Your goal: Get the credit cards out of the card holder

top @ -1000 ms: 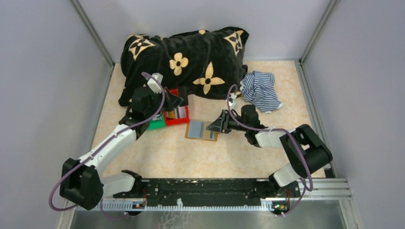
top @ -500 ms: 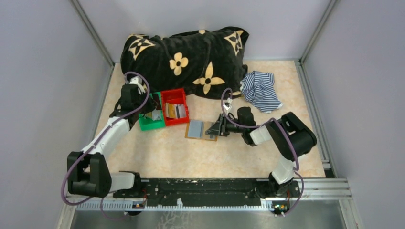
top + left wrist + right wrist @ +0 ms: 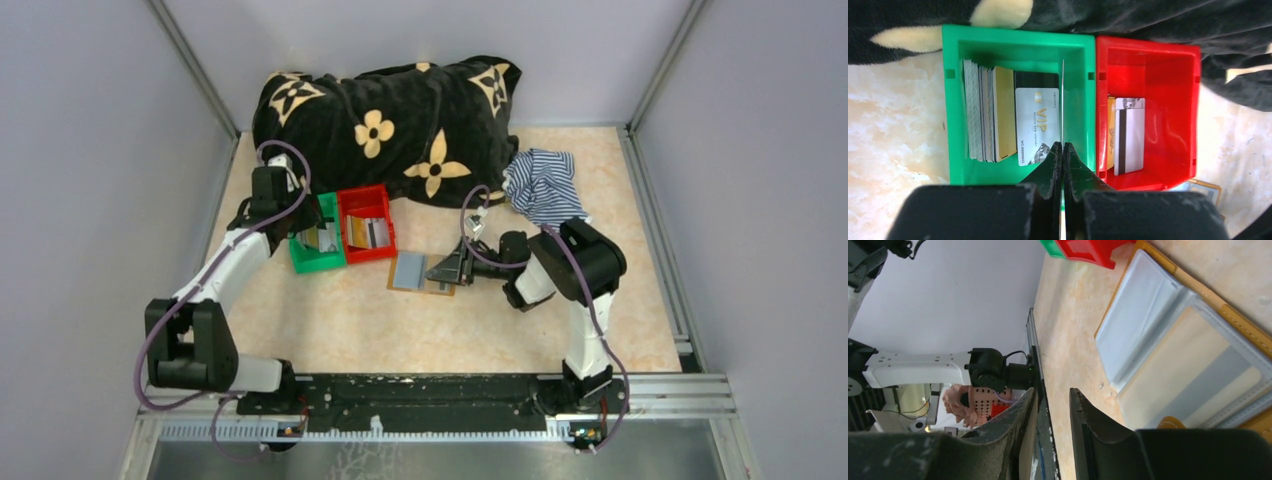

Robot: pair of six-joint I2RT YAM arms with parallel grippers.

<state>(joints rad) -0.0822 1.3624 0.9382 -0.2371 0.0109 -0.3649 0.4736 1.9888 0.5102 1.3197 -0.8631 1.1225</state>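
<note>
Two bins stand side by side near the far left of the table [image 3: 350, 320], touching a black flowered blanket [image 3: 400, 100] along the far edge: one green bin [image 3: 1013, 37] and one red bin [image 3: 1148, 55].

The green bin holds a pack of cards [image 3: 975, 110] standing on edge, too many to count. Next to them are one gold card [image 3: 1004, 110] and one silver card [image 3: 1037, 120] reading "VIP"; its smaller print is too fine to read. The red bin holds about three cards. The top one is a whitish card [image 3: 1129, 140] with a dark stripe.

The left hand [image 3: 1062, 147] is over the green bin, clenched on one thin card [image 3: 1062, 100] that is seen edge-on.

One card holder [image 3: 408, 270] lies open and flat near the middle of the table, just right of the red bin. One cream-and-grey card [image 3: 1188, 365] shows in its right pocket.

The right hand [image 3: 1053, 395] is low at the holder's right edge, released, with its fingers apart and nothing clearly between them.

One striped cloth [image 3: 545, 185] lies towards the far right corner.
</note>
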